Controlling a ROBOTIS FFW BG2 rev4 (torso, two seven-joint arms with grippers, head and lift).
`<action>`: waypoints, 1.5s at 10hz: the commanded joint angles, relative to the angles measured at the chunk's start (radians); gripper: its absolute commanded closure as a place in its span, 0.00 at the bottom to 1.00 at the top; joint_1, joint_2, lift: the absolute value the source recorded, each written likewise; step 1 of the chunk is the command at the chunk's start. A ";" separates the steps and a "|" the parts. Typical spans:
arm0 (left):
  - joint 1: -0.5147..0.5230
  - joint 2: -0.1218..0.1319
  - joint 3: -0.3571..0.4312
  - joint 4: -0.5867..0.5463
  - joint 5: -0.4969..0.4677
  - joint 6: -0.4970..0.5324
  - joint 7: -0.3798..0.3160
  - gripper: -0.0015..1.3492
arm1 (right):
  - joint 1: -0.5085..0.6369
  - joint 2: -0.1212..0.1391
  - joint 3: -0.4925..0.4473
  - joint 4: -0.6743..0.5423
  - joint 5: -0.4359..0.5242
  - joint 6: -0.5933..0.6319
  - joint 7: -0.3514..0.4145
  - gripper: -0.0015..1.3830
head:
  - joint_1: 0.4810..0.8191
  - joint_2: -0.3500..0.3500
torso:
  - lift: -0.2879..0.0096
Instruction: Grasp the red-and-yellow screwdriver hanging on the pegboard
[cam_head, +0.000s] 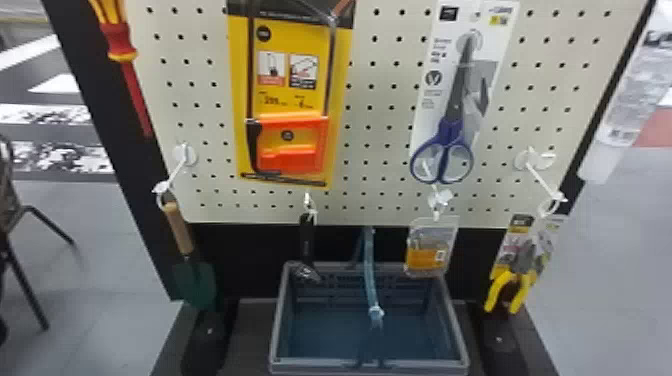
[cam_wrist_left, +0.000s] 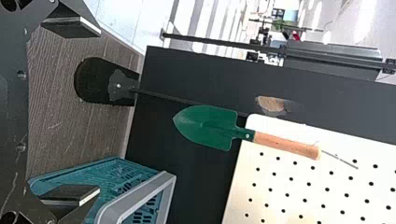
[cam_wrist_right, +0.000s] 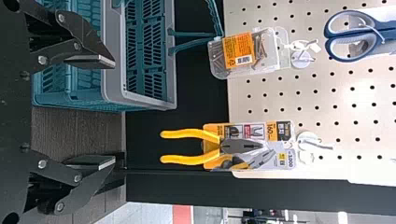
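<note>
Red-and-yellow screwdriver (cam_head: 121, 42) high on your left, at the pegboard's (cam_head: 390, 150) edge.
Your left pincer (cam_wrist_left: 95, 110) and right pincer (cam_wrist_right: 113, 112) are both released, the left spread wide, the right half open; you have the screwdriver above the green trowel (cam_head: 196, 285).

At the head view's left edge, a chair (cam_head: 9, 212) stands on grey floor (cam_head: 95, 250).

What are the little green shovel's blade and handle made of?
The blade looks like painted metal: thin, dished and evenly green, with a slight sheen. The handle is probably wood, smooth and brown with faint streaks; varnish is possible.
</note>
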 joint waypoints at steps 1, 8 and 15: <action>0.012 0.000 -0.006 -0.003 -0.010 -0.020 0.009 0.09 | 0.003 0.002 0.000 -0.001 0.001 0.000 -0.001 0.38 | 0.20 0.50 | 0.63; 0.027 0.005 -0.063 -0.013 -0.053 -0.054 0.108 0.09 | 0.005 0.015 -0.002 -0.006 0.016 0.000 -0.001 0.38 | 0.20 0.50 | 0.63; 0.019 0.011 -0.015 -0.204 -0.070 0.070 0.125 0.09 | 0.003 0.021 -0.008 -0.006 0.024 0.000 -0.001 0.38 | 0.20 0.50 | 0.63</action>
